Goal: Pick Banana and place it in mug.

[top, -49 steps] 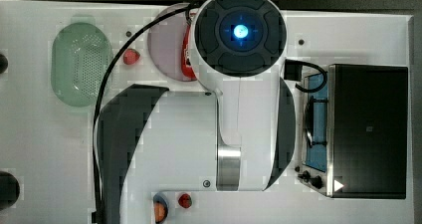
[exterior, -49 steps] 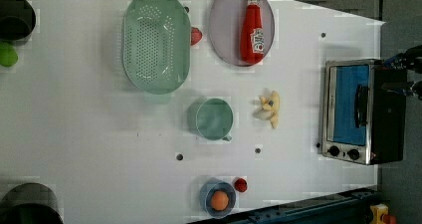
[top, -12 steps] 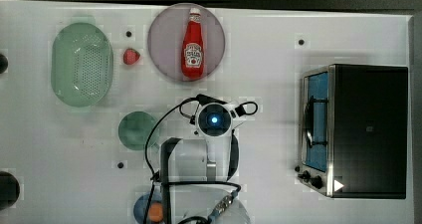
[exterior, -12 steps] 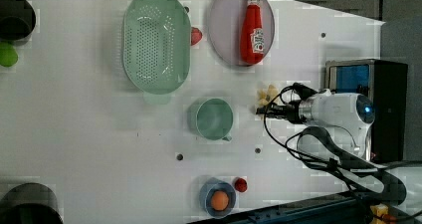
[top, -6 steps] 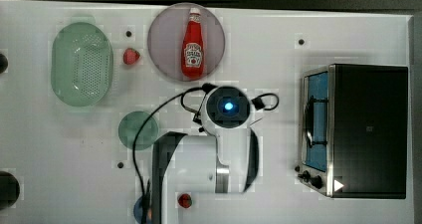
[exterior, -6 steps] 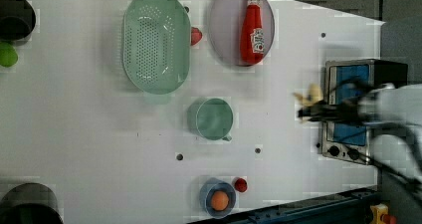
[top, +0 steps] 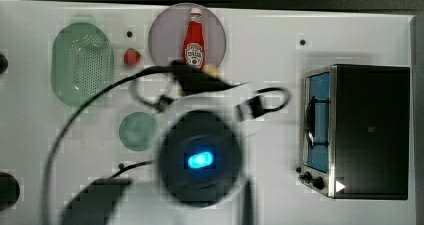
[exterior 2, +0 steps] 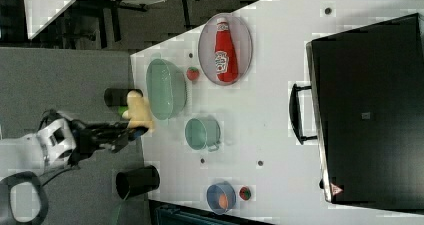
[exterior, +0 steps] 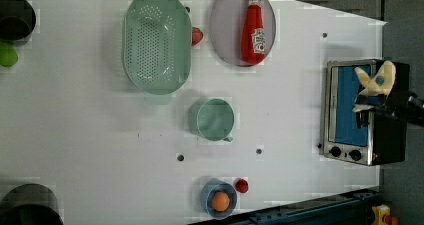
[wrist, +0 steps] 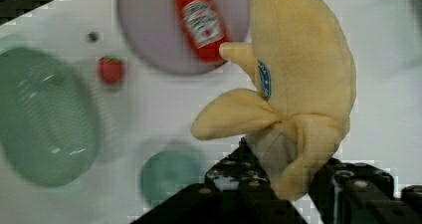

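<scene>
The pale-yellow plush banana (wrist: 298,84) hangs clear of the table, pinched at its lower end by my gripper (wrist: 293,179), which is shut on it. In the left view the banana (exterior: 375,82) and gripper (exterior: 387,102) appear in front of the toaster oven. The right view has the banana (exterior 2: 137,110) raised well off the table. The green mug (exterior: 215,120) stands upright and empty mid-table, also seen as the mug (top: 137,131) in the top view and the mug (wrist: 171,176) in the wrist view. My arm (top: 200,157) looms large beside it in the top view.
A pale-green colander (exterior: 157,42), a strawberry (exterior: 197,35) and a ketchup bottle (exterior: 253,27) on a purple plate (exterior: 225,25) lie past the mug. The toaster oven (top: 357,130) stands at the top view's right. A blue bowl (exterior: 210,205) holds an orange.
The banana has left the table: my gripper, shut on it, now holds it high.
</scene>
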Tool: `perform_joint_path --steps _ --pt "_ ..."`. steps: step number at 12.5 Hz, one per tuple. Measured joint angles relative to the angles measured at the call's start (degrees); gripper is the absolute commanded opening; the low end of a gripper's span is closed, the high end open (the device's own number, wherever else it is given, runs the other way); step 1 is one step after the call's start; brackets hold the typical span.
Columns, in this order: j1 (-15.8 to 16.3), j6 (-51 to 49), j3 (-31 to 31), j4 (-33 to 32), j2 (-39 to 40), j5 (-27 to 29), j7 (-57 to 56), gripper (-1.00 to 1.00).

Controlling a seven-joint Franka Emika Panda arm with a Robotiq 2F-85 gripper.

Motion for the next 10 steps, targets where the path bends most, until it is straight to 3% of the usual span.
perform_joint_path --steps 3,6,10 --pt "1.07 1.43 10.7 -0.67 3.74 1.34 12.16 -0.37" --pt "5.1 6.35 17.96 -2.01 14.81 1.51 24.89 -0.37" --pt "5.72 18.56 18.3 -12.53 18.45 -1.57 30.65 -0.37"
